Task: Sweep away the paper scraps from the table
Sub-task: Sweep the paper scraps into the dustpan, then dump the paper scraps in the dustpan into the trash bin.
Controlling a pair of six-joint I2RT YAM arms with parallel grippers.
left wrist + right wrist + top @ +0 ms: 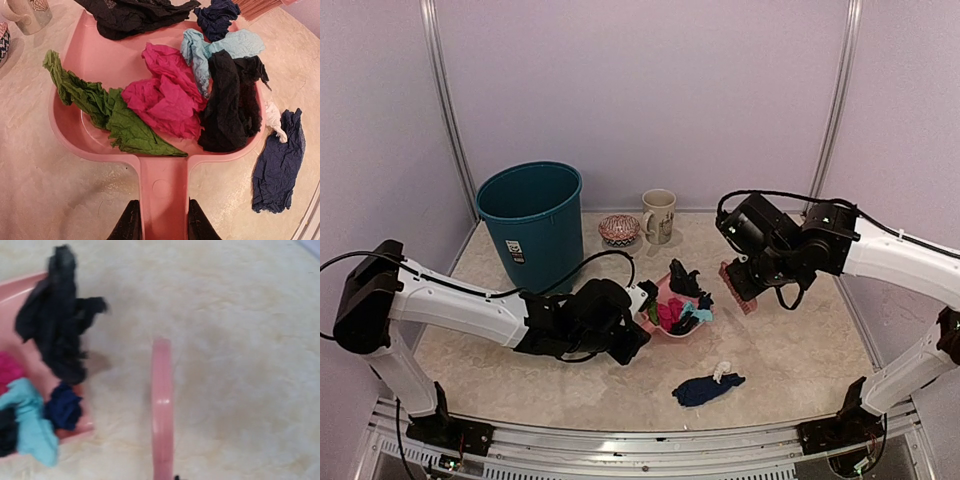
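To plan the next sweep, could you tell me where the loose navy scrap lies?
In the top view, the navy scrap lies on the table right of centre, between the dustpan and the front rail, with a small white scrap beside it.

Bin [532,225], mug [659,215], bowl [619,230], dustpan [102,62], brush [737,287]
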